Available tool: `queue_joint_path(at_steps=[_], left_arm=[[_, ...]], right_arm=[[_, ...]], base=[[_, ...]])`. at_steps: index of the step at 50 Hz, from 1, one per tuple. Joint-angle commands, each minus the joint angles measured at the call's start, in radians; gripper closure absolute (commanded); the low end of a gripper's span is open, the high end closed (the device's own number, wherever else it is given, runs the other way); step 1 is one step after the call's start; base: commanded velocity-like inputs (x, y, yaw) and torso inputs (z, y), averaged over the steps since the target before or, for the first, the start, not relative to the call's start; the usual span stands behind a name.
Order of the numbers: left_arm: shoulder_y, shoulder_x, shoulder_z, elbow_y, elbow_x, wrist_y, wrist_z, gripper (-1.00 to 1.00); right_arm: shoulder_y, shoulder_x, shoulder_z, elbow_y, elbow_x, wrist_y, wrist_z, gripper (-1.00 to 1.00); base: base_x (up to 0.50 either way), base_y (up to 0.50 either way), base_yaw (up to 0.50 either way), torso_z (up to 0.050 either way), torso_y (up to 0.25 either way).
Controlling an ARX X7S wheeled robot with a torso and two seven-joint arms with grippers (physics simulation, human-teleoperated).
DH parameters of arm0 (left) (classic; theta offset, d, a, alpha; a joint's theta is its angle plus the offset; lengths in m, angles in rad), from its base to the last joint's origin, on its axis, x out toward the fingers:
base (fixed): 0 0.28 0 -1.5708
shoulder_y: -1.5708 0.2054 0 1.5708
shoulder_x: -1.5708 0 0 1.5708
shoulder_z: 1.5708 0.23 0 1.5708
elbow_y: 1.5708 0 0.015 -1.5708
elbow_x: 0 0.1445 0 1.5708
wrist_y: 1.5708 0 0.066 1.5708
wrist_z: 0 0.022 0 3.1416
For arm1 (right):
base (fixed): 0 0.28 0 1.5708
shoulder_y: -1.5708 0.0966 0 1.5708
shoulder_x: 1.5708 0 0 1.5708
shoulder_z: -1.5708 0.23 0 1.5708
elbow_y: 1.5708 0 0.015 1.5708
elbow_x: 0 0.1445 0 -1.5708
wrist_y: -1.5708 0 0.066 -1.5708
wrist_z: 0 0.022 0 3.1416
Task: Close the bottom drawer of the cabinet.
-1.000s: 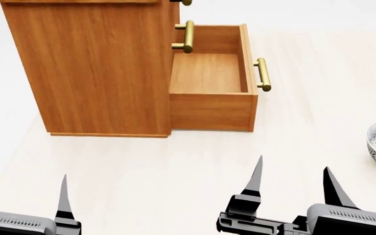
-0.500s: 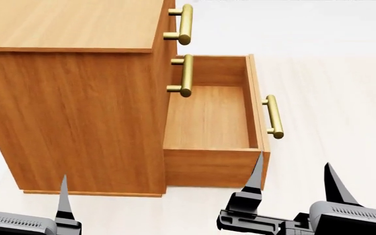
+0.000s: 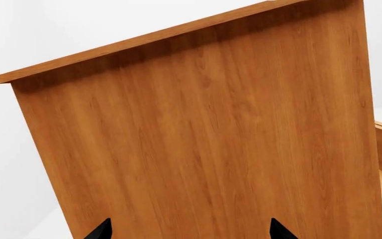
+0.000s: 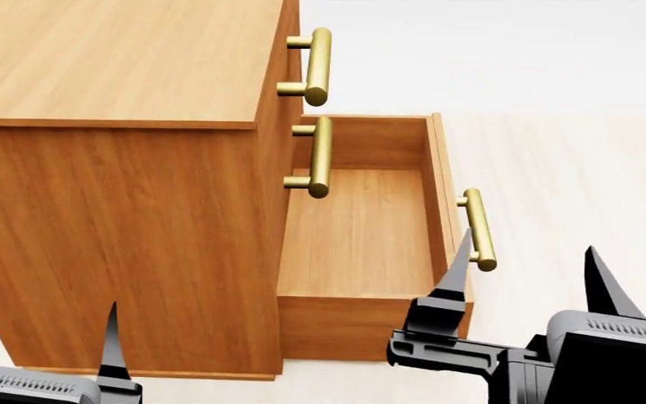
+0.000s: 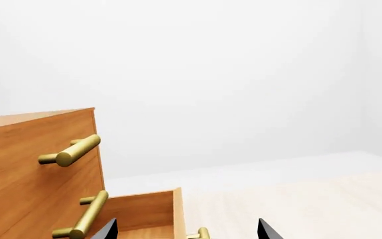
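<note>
head view: the tall orange-brown wood-grain cabinet (image 4: pixel 121 168) stands on the pale worktop (image 4: pixel 570 151), its side panel facing the robot. the bottom drawer (image 4: pixel 362 244), a shallow wooden box, is pulled fully out to the right, with its interior bare. three brass bar handles are visible: two on the shut upper drawers (image 4: pixel 317 66) (image 4: pixel 319 156) and one on the open drawer's front (image 4: pixel 478 229). open worktop lies right of and beyond the drawer front. the black right gripper (image 4: pixel 521 278) hovers with jaws spread wide at the drawer's near right corner, one fingertip overlapping the drawer's front edge. the black left gripper (image 4: pixel 40 332), also spread wide, sits before the cabinet's side panel (image 3: pixel 204 139).
</note>
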Motion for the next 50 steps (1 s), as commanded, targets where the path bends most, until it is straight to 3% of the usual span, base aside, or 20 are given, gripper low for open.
queue_joint_path(at_steps=[1,7,27,50], left_arm=[[0.010,0.017,-0.028,0.001,-0.010,0.020,0.017,-1.00],[0.008,0.014,-0.026,0.001,-0.014,0.020,0.014,-1.00],[0.008,0.001,-0.021,-0.004,-0.026,0.025,0.000,-1.00],[0.010,-0.011,-0.012,0.002,-0.037,0.022,-0.015,-1.00]], right_arm=[[0.130,0.055,0.082,-0.078,0.036,0.159,0.013,-1.00],[0.142,0.075,0.146,0.008,0.060,0.120,-0.031,-1.00],[0.064,0.046,0.174,0.401,-0.039,-0.198,-0.196,-1.00],[0.139,0.016,0.074,0.755,-0.137,-0.342,-0.302,-1.00]], base=[[0.00,0.00,0.00,0.000,0.000],[0.00,0.00,0.00,0.000,0.000],[0.00,0.00,0.00,0.000,0.000],[0.00,0.00,0.00,0.000,0.000]])
